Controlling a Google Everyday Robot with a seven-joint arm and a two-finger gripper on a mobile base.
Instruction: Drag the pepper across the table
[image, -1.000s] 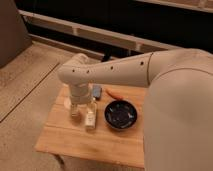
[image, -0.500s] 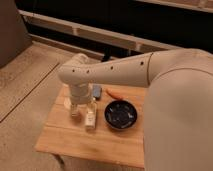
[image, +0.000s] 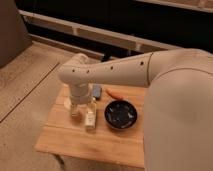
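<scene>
**Edges and open room.** The bench is a light slatted wooden surface standing on a speckled floor. Its left edge and near edge are partly in view. Its right portion is hidden behind the robot's large white arm. The widest bare stretch of wood is the near strip, running from the left corner to below the bowl. A narrower bare strip lies along the left edge, beside the tool.

**Task item.** The pepper lies flat near the far edge of the bench, just under the arm. It is slender and orange-red, and nothing touches it.

**Surrounding items.** A small blue-grey block lies just beside the pepper on its left, between the pepper and the wrist. A black bowl stands just on the near side of the pepper and blocks the direct path toward the near edge.

**Tool.** The tool points down at the bench, left of the bowl and on the near side of the block, apart from the pepper. Its two fingers stand wide apart, and it has hold of nothing.

**Change from the earlier frames.** None is visible. The arm, tool, pepper, block and bowl are all in the same positions.
</scene>
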